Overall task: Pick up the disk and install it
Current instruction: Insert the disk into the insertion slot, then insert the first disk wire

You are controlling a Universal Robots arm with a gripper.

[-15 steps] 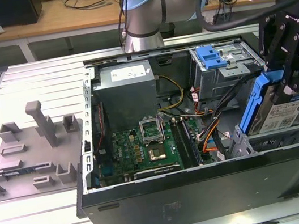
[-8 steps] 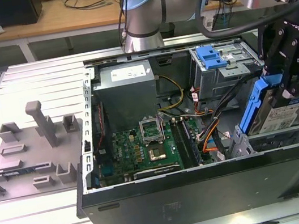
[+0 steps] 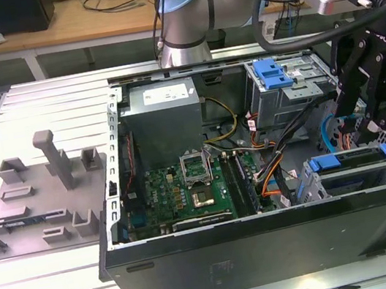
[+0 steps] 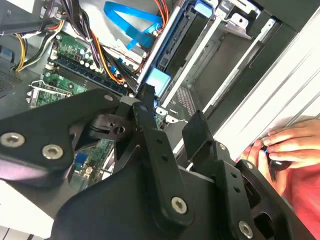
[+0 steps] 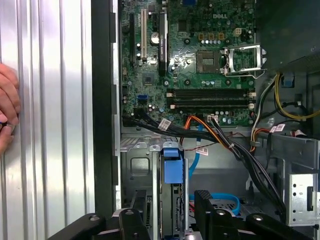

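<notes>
Gripper [image 5: 171, 196], jaws part open, straddling the disk [image 5: 171, 167] on edge in its bay [image 5: 134, 167]; square alignment and clearance from the cables [image 5: 240, 155] look critical

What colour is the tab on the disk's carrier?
Blue; the disk tab shows best in the first wrist view.

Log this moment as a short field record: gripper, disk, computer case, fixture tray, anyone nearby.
gripper: open, fingers apart, above the drive bay, holding nothing
disk: on edge in the drive bay slot, blue carrier tab facing the gripper
computer case: open, on its side on the table, motherboard exposed
fixture tray: on the table, beside the case at the exterior view's left
person: a hand over the table, outside the case
</notes>
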